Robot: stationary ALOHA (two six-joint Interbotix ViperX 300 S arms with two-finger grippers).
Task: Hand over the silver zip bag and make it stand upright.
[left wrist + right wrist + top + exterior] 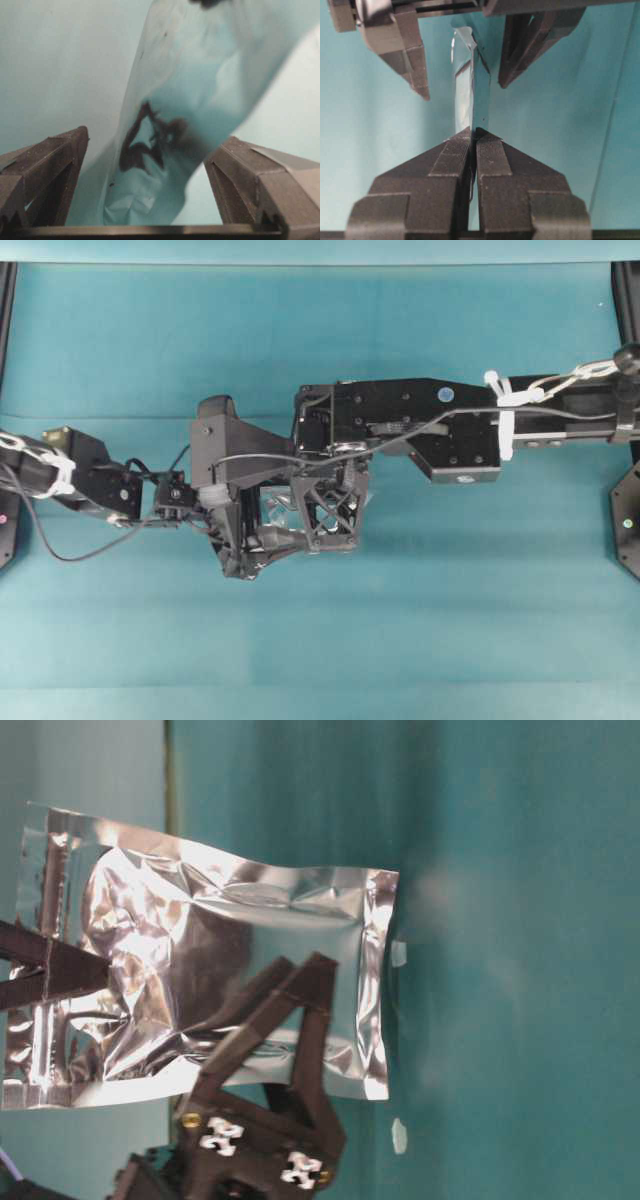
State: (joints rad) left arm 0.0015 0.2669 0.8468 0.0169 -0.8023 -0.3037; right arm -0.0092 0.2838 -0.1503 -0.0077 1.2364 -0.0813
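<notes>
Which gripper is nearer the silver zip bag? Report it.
Right. The right gripper is shut on the silver zip bag; the left gripper is open around it, not touching.

Silver zip bag (165, 150) between the spread left pincer (150, 170) fingers, unclamped.

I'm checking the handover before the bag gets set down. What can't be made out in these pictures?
- Overhead view: the silver zip bag is mostly hidden under both arms.
- Table-level view: the bag's zip end is partly covered by the right tool.
- Left wrist view: the bag is blurred between the open left tool.
- Right wrist view: the right tool covers the pinched edge.
</notes>
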